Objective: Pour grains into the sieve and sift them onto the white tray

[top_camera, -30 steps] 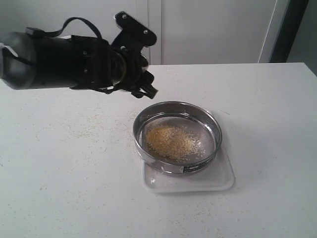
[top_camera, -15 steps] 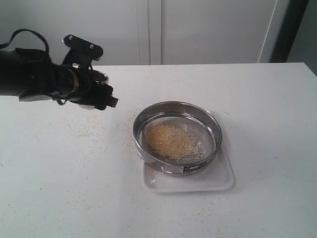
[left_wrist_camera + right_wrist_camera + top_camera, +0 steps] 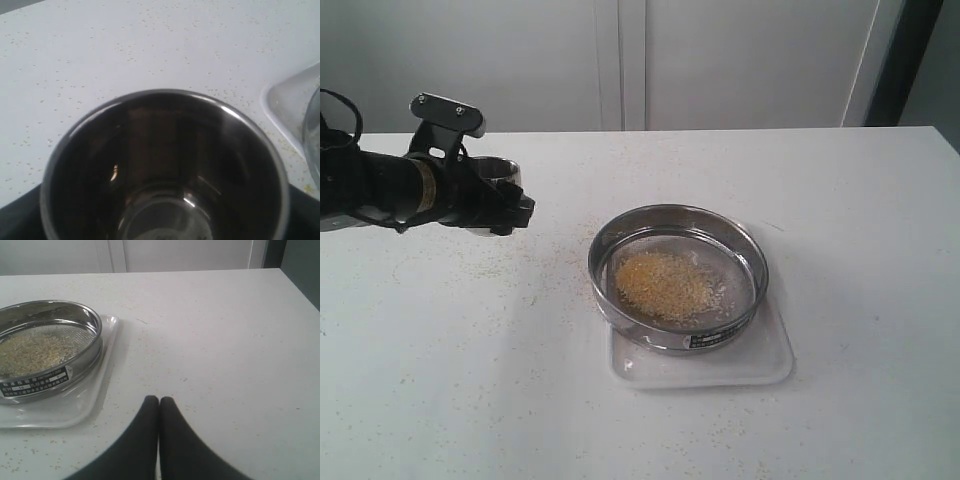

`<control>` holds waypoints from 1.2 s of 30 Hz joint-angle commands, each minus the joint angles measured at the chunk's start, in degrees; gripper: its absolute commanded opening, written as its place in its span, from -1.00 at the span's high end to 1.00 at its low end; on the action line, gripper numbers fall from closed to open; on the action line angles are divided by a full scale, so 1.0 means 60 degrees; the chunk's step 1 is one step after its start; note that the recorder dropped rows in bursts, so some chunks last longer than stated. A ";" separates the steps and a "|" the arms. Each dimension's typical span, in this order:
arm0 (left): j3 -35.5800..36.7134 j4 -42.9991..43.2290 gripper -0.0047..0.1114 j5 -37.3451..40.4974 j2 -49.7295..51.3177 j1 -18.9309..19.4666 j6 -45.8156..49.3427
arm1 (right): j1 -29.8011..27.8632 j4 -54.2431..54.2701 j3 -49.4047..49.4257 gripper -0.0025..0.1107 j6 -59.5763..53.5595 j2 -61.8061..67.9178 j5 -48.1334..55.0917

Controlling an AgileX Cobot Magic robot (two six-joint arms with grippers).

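Note:
The sieve (image 3: 672, 336), a wide steel ring with a label on its rim, sits on the white tray (image 3: 770, 366) right of the table's middle. A yellow and whitish heap of grains (image 3: 665, 283) lies on its mesh. My left gripper (image 3: 510, 208) hovers left of the sieve, well apart from it, shut on a small steel cup (image 3: 500, 170) held roughly upright. In the left wrist view the cup (image 3: 165, 165) shows a bare dark inside. My right gripper (image 3: 159, 400) is shut and empty above the table, near the tray (image 3: 95, 400) and sieve (image 3: 85, 360).
Stray grains are scattered over the white table (image 3: 470, 350), mostly left of and in front of the tray. White cabinet doors (image 3: 620, 60) stand behind the table's far edge. The right arm is outside the exterior view.
My left arm has swung left and down, away from the sieve, carrying the cup with it. The sieve, the tray and the grains have stayed put.

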 commanded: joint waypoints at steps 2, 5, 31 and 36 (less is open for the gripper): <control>0.0478 -0.0938 0.92 -0.0955 -0.0150 0.0261 0.1460 | -0.0102 0.0018 0.0047 0.96 -0.0006 -0.0051 -0.0116; 0.0671 -0.1745 0.92 -0.1579 -0.0126 0.0261 0.2478 | -0.0102 0.0018 0.0047 0.96 -0.0006 -0.0051 -0.0116; 0.0809 -0.7178 0.92 -0.4528 0.2099 0.0261 0.6077 | -0.0102 0.0018 0.0047 0.96 -0.0006 -0.0051 -0.0116; 0.0809 -0.7323 0.92 -0.5422 0.2489 0.0261 0.6372 | -0.0102 0.0018 0.0047 0.96 -0.0006 -0.0051 -0.0116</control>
